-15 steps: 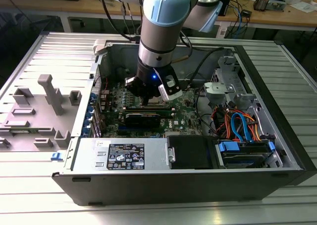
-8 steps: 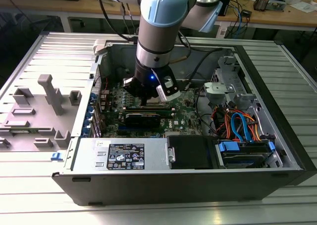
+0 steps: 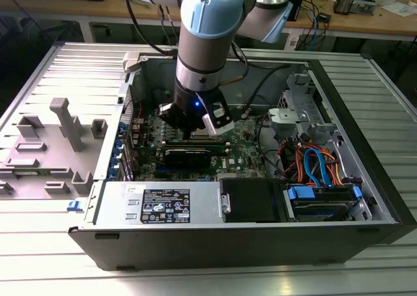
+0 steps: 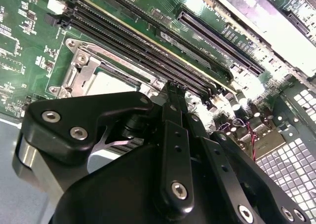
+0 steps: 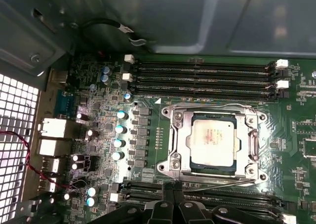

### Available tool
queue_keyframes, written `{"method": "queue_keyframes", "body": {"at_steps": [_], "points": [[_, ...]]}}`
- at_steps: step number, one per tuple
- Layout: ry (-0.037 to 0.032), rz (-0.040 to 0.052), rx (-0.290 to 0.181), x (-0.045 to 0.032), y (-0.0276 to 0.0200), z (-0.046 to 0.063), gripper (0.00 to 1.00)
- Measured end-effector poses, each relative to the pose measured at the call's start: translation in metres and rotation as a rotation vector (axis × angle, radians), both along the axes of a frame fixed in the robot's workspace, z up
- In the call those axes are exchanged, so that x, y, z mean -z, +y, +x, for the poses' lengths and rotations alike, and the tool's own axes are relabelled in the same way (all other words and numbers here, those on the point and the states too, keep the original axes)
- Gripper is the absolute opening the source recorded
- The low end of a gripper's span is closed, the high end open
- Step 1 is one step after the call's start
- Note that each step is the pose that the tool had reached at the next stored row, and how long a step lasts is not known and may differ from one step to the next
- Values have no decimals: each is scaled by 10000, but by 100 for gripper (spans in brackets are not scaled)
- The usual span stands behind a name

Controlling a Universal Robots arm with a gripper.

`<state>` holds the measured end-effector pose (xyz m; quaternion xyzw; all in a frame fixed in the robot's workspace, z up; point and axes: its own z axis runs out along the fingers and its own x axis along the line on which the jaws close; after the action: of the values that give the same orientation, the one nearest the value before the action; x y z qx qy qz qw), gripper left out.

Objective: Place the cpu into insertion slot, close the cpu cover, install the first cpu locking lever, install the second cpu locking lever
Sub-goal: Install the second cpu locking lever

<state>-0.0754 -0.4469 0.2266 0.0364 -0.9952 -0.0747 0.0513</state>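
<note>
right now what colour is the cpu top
Dull silver-grey, on the cpu, clearest in the first wrist view.

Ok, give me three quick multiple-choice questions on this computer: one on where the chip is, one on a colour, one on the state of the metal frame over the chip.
1. Where is the chip?
A. On the grey rack outside the case
B. In the square socket on the board
C. On top of the drive cables

2. What colour is the board around the socket?
A. Green
B. Red
C. White

3. How does the metal frame stand?
A. Tipped upright on its hinge
B. Taken off and lying beside the case
C. Down flat around the chip

Answers:
1 B: in the first wrist view the chip sits inside the socket.
2 A: the board is green.
3 C: the metal frame lies flat, and the chip's silver top shows through its window.
</note>
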Motion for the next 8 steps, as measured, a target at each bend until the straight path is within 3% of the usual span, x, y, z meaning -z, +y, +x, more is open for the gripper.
{"method": "queue_keyframes", "body": {"at_steps": [8], "points": [[0,245,-8,74,-8,-14,11]]}}
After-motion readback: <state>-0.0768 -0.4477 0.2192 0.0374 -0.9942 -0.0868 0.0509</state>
